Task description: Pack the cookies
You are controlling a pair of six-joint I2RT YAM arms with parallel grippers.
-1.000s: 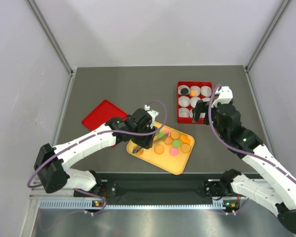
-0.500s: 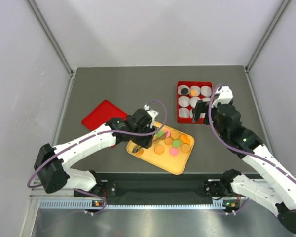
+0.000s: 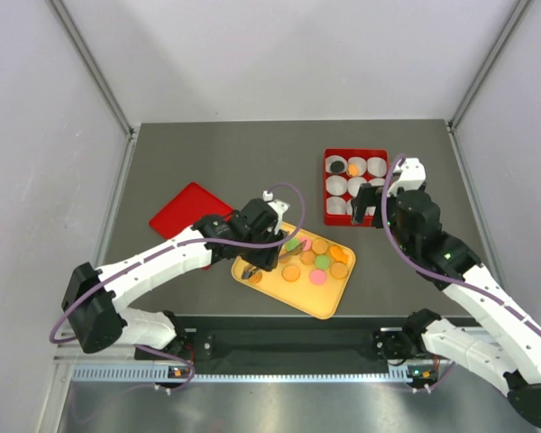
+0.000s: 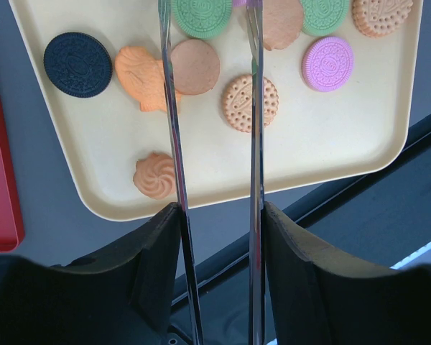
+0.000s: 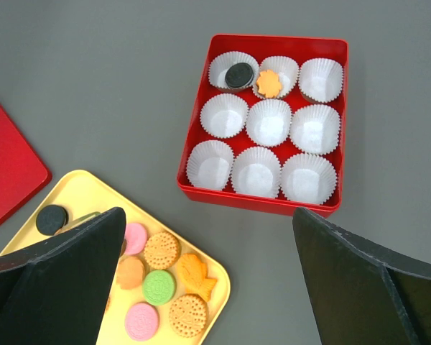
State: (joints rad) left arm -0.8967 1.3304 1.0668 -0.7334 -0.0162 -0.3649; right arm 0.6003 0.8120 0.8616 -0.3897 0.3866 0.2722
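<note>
Cookies point(image 4: 195, 66) lie on the tray point(image 4: 100, 144) beneath the left tool point(image 4: 206, 14), parted and empty; right tool point(image 5: 205, 287) gapes wide, empty.

I see a grey table point(image 3: 252, 153) with a yellow tray point(image 3: 329, 305) at the near middle. Left of it, close but not touching, lies a flat red lid point(image 3: 182, 209). Far right of the tray sits a red box point(image 3: 355, 152) lined with nine white paper cups point(image 5: 269, 122) (three rows of three).
</note>
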